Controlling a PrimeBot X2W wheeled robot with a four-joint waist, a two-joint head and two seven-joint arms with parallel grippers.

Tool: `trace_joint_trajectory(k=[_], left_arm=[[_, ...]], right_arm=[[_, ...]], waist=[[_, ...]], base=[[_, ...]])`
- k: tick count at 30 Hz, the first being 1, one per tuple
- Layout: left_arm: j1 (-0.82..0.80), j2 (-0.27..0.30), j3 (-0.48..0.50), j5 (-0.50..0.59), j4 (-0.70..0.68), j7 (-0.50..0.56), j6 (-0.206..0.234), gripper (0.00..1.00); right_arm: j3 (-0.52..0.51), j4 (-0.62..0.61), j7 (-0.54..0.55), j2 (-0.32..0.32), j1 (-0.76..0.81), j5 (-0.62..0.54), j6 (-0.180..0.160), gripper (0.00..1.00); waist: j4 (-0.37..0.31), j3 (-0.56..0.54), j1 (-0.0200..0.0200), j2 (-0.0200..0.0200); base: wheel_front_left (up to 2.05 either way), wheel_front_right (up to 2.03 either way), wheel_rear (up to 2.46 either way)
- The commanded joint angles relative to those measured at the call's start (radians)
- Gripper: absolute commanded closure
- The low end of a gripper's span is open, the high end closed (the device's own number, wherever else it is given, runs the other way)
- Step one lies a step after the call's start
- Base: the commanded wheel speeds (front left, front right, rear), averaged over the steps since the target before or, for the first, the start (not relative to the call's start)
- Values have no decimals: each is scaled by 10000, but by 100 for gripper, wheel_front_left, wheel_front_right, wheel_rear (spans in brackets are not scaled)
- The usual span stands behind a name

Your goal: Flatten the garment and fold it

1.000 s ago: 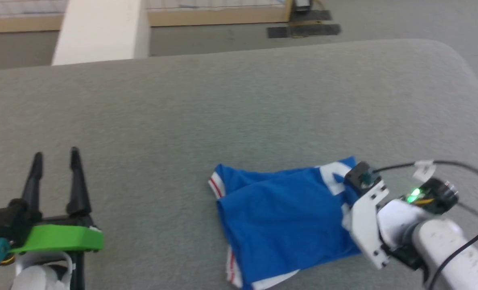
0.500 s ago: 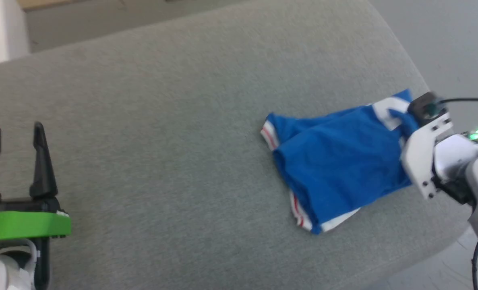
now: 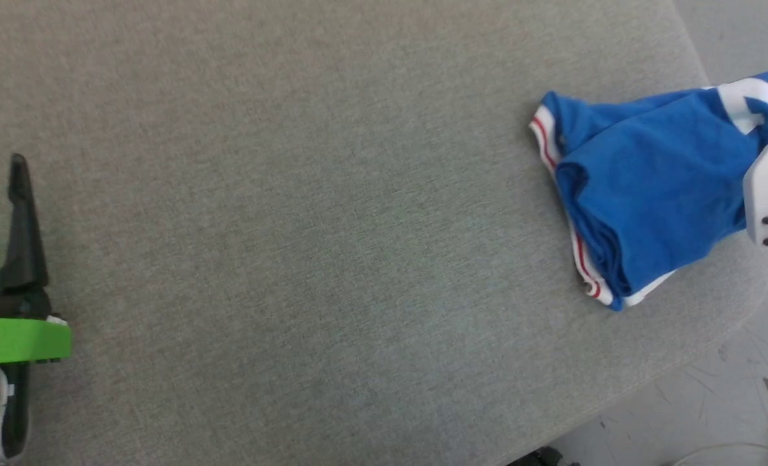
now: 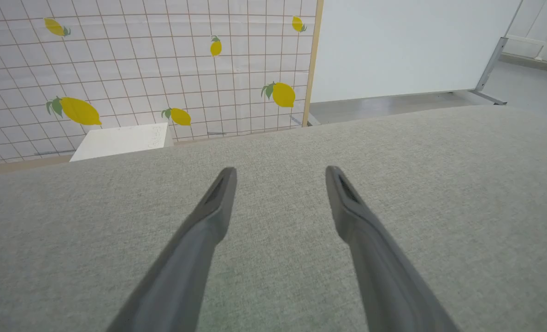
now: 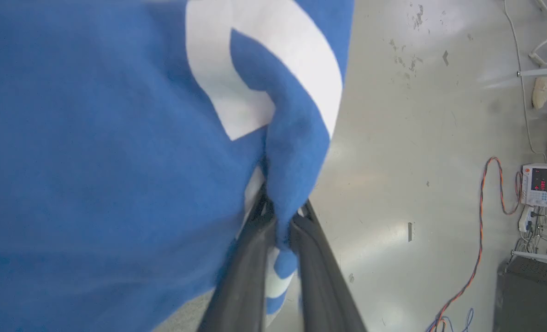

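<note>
Where the left wrist view looks along its 2 dark fingers, the left gripper (image 4: 280, 173) stands wide apart with nothing between them, over the grey cushion (image 4: 439, 184). In the right wrist view, the right gripper (image 5: 280, 221) is pinched narrow on a blue fold of the garment (image 5: 116, 138), just below a white printed patch, with pale floor (image 5: 416, 138) beyond. In the head view, the garment lies bunched near the cushion's right edge, well apart from the left gripper at the left margin.
</note>
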Motion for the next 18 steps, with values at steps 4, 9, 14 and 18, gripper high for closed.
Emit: trace_joint_trajectory(k=[4, 9, 14, 18], left_arm=[[153, 184, 236, -30, -219, 109, 60, 0], [163, 136, 154, -134, -131, 89, 33, 0], [137, -152, -157, -169, 315, -238, 18, 0], [107, -512, -398, -230, 793, -627, 57, 0]], right_arm=[[-1104, 392, -189, 583, -341, -895, -17, 27], [-2044, 497, -690, 1050, -430, -1618, -17, 0], [-1889, 48, -1677, 1175, -593, -1518, -17, 0], [-1521, -926, -2597, 1269, -703, -621, -17, 0]], waist=[[-78, 425, -1, -1], [-96, 124, -1, -1], [52, -689, -1, -1], [348, -1543, -1, -1]], base=[[0, 0, 0], [0, 0, 0], [0, 0, 0], [0, 0, 0]])
